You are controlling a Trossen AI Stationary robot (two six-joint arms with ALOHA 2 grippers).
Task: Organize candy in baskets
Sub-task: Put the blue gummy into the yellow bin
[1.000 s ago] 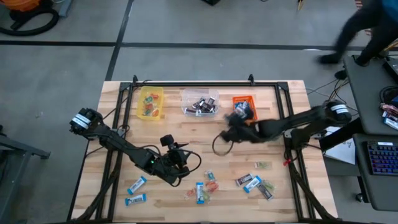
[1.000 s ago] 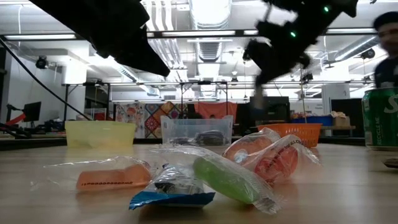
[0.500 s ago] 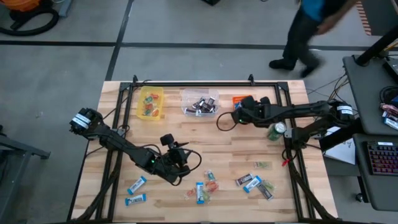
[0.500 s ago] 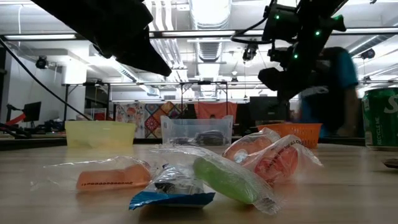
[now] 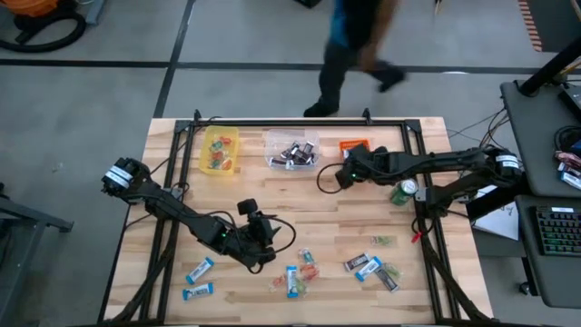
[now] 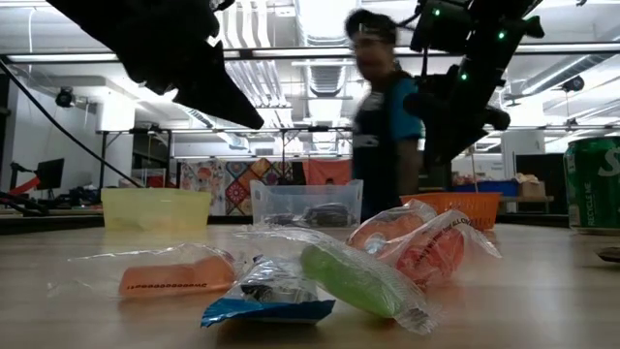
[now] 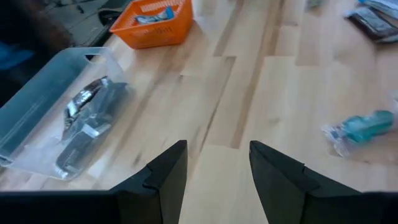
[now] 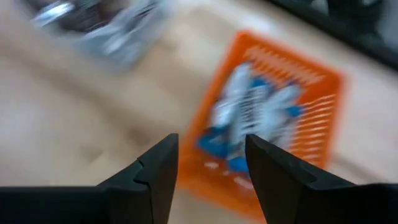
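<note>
We see a wooden counter [image 5: 300,204] scattered with candy [image 5: 292,280]; a person [image 5: 349,50] walks behind. Left gripper [image 7: 214,171] and right gripper [image 8: 208,162] hold jaws part open, the right one over the orange basket [image 8: 273,118].

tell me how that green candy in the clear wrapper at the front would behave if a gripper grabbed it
The green candy sits in a loose, crinkly clear wrapper, so it would probably feel light and floppy at the ends. The glossy film looks slippery; a pinch on the wrapper alone might slide. Its rounded body could shift inside when pushed.
</note>
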